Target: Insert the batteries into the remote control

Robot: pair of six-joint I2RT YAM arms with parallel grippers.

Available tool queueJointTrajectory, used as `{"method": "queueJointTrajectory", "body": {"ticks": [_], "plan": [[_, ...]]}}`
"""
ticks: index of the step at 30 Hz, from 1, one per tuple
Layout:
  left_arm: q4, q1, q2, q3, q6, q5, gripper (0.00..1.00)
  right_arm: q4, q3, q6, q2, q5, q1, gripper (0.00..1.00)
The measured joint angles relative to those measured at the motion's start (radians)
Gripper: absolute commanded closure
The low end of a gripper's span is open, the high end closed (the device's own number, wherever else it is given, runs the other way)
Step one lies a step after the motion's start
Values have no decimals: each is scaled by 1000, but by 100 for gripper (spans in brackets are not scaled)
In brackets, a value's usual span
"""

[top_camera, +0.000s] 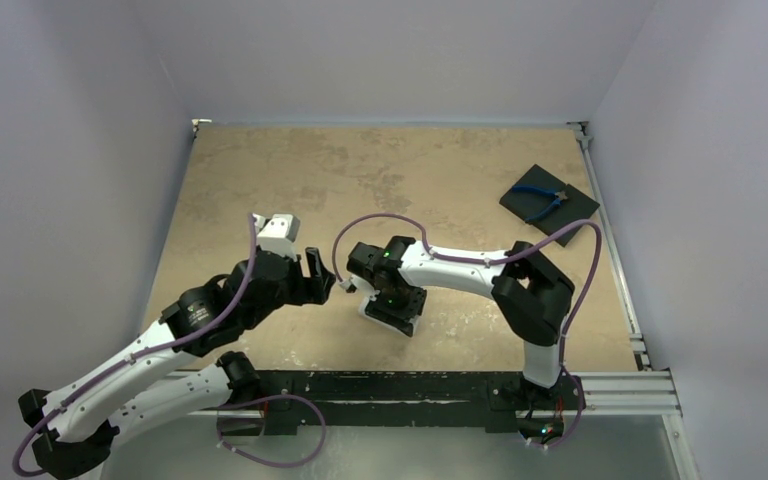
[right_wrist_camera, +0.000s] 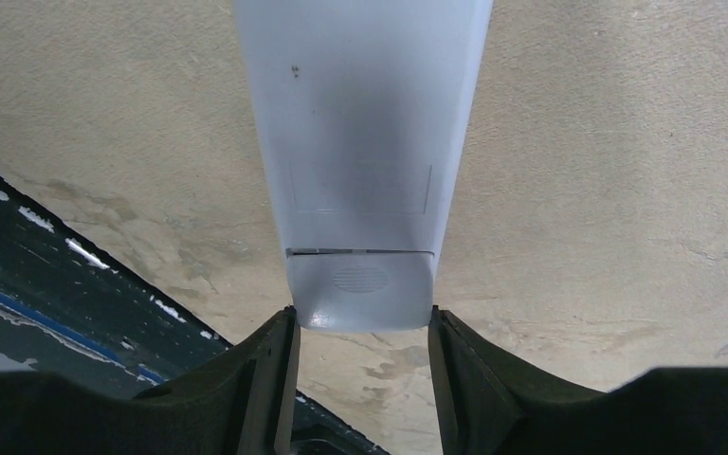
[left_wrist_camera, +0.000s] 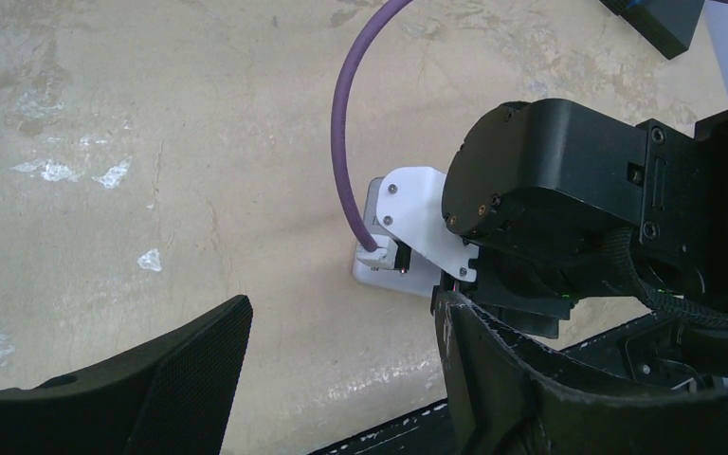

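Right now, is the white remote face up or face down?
Face down: the remote shows its plain white back with a battery-door seam, no screen or buttons.

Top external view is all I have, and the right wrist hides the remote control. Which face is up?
Observer: The right wrist camera shows the remote control lying back up, plain white, with its cover panel in place.
Operator: Is the right gripper on it?
Observer: The right gripper has its fingers flanking the remote's near end, one at each corner. They clamp it.
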State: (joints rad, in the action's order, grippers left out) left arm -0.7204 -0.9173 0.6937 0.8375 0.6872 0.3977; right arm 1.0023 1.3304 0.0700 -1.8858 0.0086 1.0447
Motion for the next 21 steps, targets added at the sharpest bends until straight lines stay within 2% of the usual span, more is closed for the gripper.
{"method": "queueJointTrajectory", "body": {"ticks": [21], "plan": [[-3,-39,-2,0,1,27,29,-41,1,-31,2,-23,3,86]]}}
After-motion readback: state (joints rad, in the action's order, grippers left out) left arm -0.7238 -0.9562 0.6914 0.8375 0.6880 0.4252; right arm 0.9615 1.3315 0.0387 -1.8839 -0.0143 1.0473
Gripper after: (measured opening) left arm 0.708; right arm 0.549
